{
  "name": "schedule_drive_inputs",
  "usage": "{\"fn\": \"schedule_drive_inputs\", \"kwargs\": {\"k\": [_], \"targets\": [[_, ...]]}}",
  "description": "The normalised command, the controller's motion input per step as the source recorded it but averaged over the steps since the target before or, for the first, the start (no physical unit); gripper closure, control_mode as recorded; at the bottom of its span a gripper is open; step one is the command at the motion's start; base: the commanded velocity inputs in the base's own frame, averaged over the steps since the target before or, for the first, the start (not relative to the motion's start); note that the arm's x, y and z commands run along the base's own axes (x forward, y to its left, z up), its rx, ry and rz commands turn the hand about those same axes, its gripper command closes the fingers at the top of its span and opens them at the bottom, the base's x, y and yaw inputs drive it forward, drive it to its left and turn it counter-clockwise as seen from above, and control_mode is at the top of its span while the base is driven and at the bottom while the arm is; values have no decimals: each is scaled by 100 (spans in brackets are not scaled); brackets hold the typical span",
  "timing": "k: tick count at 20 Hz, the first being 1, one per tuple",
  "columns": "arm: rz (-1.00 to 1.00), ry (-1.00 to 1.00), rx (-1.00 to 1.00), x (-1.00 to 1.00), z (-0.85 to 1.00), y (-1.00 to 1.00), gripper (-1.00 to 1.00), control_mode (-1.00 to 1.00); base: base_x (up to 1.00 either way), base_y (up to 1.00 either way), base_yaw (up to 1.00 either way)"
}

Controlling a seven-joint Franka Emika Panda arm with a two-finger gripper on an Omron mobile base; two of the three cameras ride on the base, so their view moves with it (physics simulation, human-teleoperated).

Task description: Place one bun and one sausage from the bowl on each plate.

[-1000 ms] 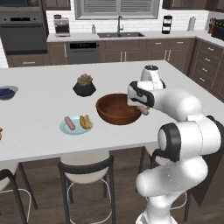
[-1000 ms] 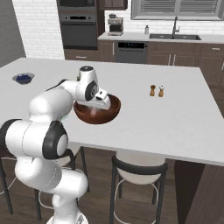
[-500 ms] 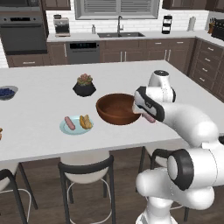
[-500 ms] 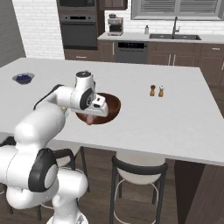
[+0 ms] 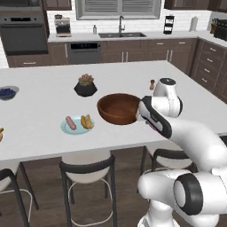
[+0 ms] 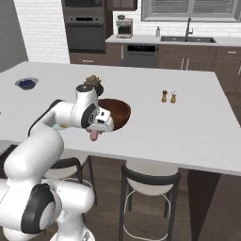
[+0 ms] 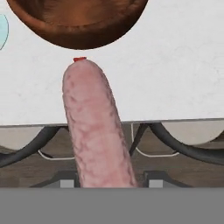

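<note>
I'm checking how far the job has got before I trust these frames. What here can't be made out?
- Orange-tan plate: left base view, cut by the left edge; its food is unclear.
- Bowl inside: in the right base view the arm covers part of it; the hand view crops it at the top.
- Gripper fingertips: hand view, only just showing on either side of the sausage they hold.
- Light-blue plate: hand view, a sliver at the left edge.

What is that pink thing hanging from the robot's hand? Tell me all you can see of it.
It is a sausage: a pale pink, mottled cylinder with a rounded end and a small red tip. The gripper holds its near end between its fingers, so it hangs in the air over the front edge of the white counter, just outside the brown wooden bowl.
</note>
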Motion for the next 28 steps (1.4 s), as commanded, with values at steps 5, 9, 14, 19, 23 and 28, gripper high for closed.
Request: {"fn": "schedule_drive_inputs", "kwargs": {"k": [5,9,14,19,23,28], "targets": [[0,0,0,0,0,0,100,100,-81,88,0],[0,0,0,0,0,0,100,100,-8,100,0],[0,0,0,0,0,0,100,100,1,100,0],[0,0,0,0,0,0,100,100,18,100,0],[0,0,0,0,0,0,100,100,25,100,-1],[0,0,0,0,0,0,100,100,39,73,-2]]}}
